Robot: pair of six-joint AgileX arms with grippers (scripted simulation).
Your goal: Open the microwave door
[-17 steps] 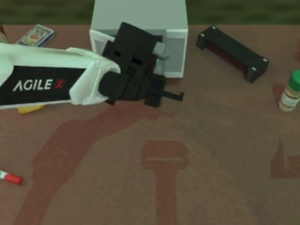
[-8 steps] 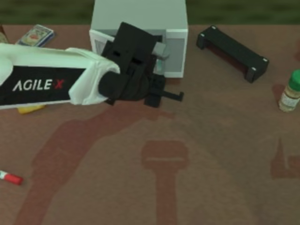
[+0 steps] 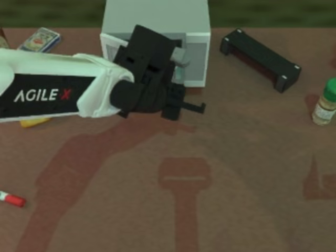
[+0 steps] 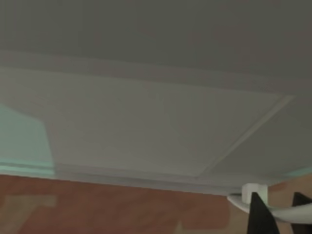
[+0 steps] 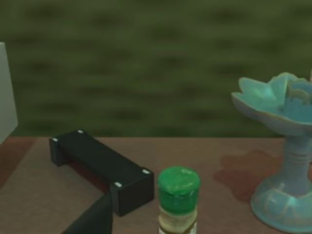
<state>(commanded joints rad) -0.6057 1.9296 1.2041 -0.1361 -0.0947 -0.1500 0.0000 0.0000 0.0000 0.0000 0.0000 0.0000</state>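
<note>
The microwave (image 3: 157, 16) stands at the back middle of the table. Its door (image 3: 109, 50) faces forward and lies nearly flush with the body. The door panel (image 4: 146, 122) fills the left wrist view. My left gripper (image 3: 181, 100) is at the door's right edge, next to the grey control panel (image 3: 197, 58). In the left wrist view the pale handle bar (image 4: 287, 212) runs between the two black fingertips of my left gripper (image 4: 280, 209), which is shut on it. My right arm is outside the top view; only one dark finger (image 5: 92, 219) shows.
A long black bracket block (image 3: 261, 58) lies right of the microwave. A green-capped bottle (image 3: 325, 102) stands at the right edge, beside a teal pedestal bowl (image 5: 282, 146). A card box (image 3: 40, 39), a yellow item (image 3: 34, 122) and a red marker (image 3: 11, 198) lie on the left.
</note>
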